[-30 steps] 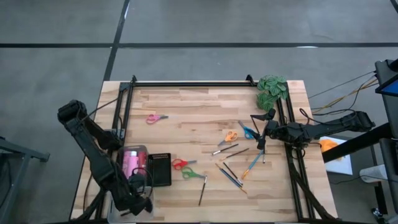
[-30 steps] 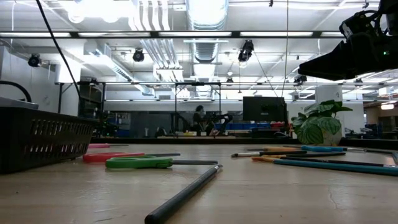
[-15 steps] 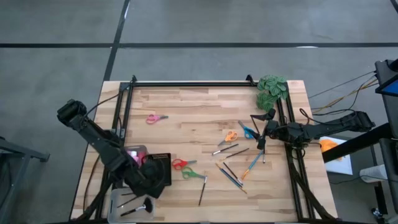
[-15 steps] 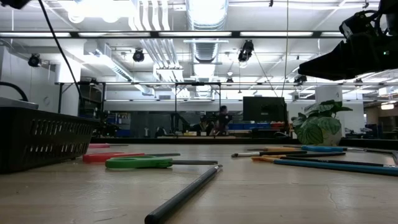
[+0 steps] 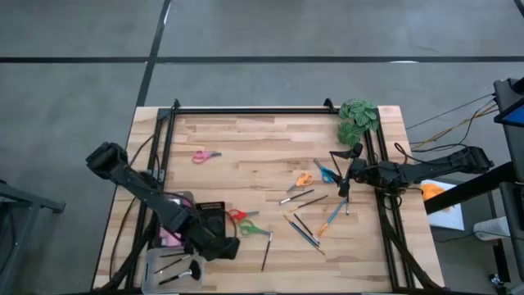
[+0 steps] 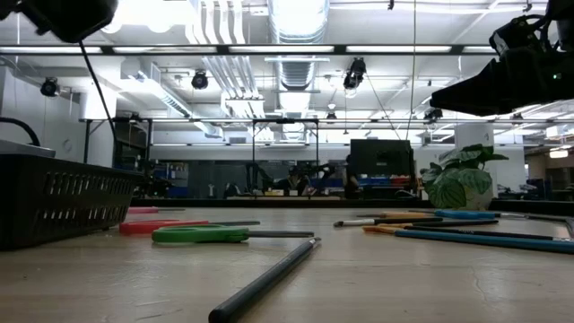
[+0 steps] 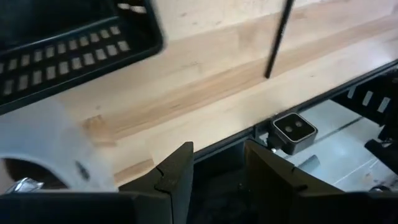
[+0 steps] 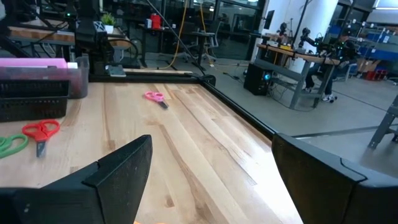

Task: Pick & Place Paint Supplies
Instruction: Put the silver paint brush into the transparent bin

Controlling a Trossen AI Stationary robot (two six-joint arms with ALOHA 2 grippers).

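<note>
Lone brush (image 5: 267, 250): long axis runs near-to-far with a slight lean; it lies just past the left gripper's (image 5: 223, 248) fingertips, its tip pointing away from the table's front edge.
Green scissors (image 5: 251, 229): lie crosswise, blades toward the right arm, beside the red scissors (image 5: 238, 215), just beyond the left fingers.
Brush cluster (image 5: 304, 229): fanned diagonally, below the right gripper's (image 5: 343, 174) fingertips.
Pink scissors (image 5: 205, 155): far from both grippers, blades pointing right.
Hidden: the black basket (image 5: 214, 211) is partly covered by the left arm; the pink bottles (image 5: 170, 237) are barely visible.
Left gripper: low over the front edge, fingers (image 7: 180, 171) partly spread, holding nothing.
Right gripper: hovers by the right rail, fingers (image 8: 118, 171) spread wide, empty.
</note>
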